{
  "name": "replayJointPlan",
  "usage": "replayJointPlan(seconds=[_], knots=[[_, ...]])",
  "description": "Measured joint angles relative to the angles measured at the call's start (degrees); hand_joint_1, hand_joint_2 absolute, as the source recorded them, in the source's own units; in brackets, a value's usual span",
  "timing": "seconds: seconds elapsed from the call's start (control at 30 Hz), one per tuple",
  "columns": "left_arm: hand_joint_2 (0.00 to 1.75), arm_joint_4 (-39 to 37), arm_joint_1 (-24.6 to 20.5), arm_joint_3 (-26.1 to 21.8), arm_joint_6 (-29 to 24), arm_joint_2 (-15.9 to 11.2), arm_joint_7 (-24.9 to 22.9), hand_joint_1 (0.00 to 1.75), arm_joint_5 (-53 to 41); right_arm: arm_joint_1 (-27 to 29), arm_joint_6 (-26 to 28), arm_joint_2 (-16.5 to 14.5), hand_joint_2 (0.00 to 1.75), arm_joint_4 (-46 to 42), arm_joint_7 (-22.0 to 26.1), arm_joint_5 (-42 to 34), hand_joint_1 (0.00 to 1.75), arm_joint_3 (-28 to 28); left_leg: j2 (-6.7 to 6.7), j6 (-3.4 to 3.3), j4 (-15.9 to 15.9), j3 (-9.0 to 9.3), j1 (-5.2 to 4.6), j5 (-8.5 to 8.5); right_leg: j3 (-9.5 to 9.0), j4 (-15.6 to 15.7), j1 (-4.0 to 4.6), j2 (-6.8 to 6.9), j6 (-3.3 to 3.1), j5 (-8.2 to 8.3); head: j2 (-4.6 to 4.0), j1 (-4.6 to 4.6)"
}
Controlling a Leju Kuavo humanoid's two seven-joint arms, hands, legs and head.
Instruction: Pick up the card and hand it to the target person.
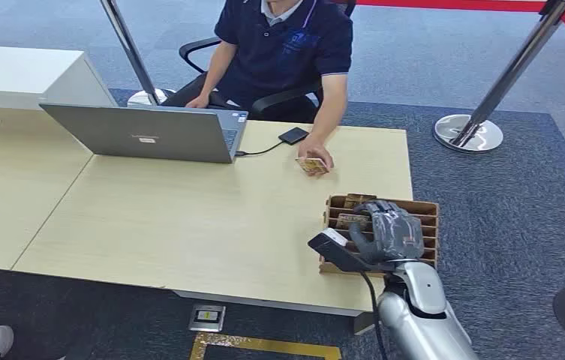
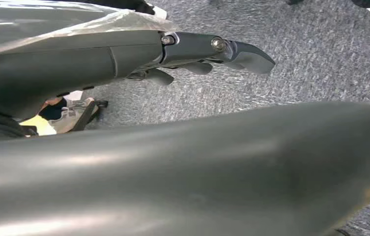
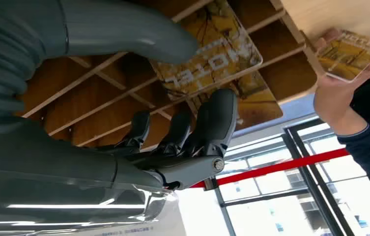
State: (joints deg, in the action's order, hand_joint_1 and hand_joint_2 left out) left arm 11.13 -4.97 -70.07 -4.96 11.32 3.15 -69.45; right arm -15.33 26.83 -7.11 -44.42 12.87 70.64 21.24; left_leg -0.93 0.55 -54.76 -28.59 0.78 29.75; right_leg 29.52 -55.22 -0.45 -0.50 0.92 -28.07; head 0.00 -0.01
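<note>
The right robot hand (image 1: 388, 231) is reaching into the wooden slotted card box (image 1: 430, 211) on the surface (image 1: 189, 225), fingers parted around a yellow hotel card (image 3: 207, 54), not yet gripping; lifting and handover remain. The seated person (image 1: 287, 45) is already holding another card (image 1: 311, 166).

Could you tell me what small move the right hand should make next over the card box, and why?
Probably close the fingers onto the card and lift. The right hand is at the wooden box with thumb and fingers either side of that card, not visibly clamped, while the person waits behind the table, already holding another card.
</note>
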Motion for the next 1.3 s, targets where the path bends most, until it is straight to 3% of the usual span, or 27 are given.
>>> replayJointPlan(seconds=[0.7,1.3], knots=[[0.00,-0.02,-0.01,0.02,0.11,-0.02,-0.01,0.00,-0.99,-0.10,-0.28,-1.96,1.75,1.66,0.34,1.26,0.82,-0.89,0.03,0.00,0.00,0.04,0.00,0.00,-0.02,0.00,0.00,0.00,0.00,0.00,0.00,0.00],[0.00,-0.02,-0.02,0.02,0.17,-0.04,-0.32,0.00,-0.82,-0.38,-0.85,-2.07,1.75,1.85,0.38,2.20,0.96,-1.42,0.03,0.00,0.00,0.04,0.00,0.00,-0.02,0.00,0.00,0.00,0.00,0.00,0.00,-0.01]])
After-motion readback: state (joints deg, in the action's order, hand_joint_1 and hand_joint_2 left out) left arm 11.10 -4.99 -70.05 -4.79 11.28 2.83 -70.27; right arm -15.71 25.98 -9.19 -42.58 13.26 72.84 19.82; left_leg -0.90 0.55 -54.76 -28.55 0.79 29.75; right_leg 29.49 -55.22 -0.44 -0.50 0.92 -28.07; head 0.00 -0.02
